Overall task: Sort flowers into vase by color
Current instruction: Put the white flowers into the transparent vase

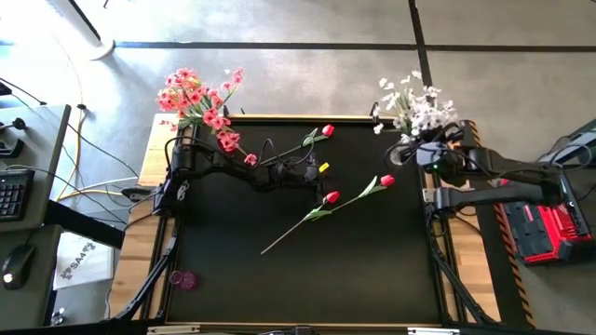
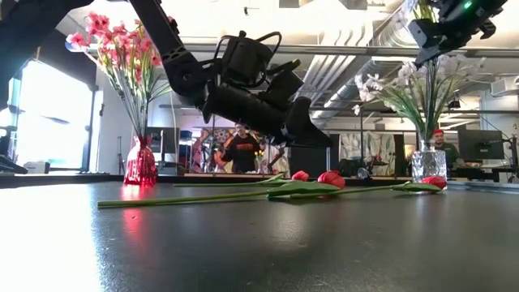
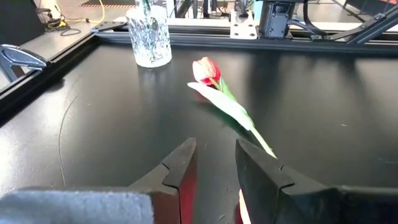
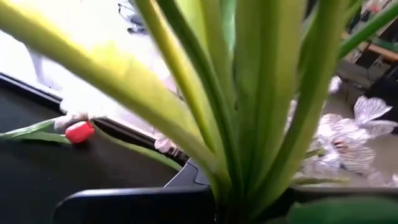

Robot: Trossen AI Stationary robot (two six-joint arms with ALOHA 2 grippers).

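Observation:
Three red tulips lie flat on the black table: one near the far edge (image 1: 328, 131), one at the centre (image 1: 331, 197), one right of it (image 1: 387, 181) (image 3: 205, 70). Pink flowers (image 1: 196, 98) stand in a red vase (image 2: 139, 166) at the far left corner. White flowers (image 1: 414, 107) stand in a clear vase (image 2: 427, 162) at the far right. My left gripper (image 3: 214, 165) (image 1: 315, 172) hovers open low over the table's centre, just above the tulips (image 2: 328, 178). My right gripper (image 1: 421, 151) (image 2: 450, 28) is shut on the white spray, high above the clear vase. My right gripper has the white flowers' bundle of green stems (image 4: 249, 155) pinched between its two fingers, reaching in from the table's right with the fingers across the stems. The stems stand upright and their lower ends sit in the clear vase.
A small pink object (image 1: 183, 279) lies by the near left edge. The near half of the table is bare black surface. A red case (image 1: 545, 228) sits off the right edge. People (image 2: 242, 150) stand in the room beyond the far edge.

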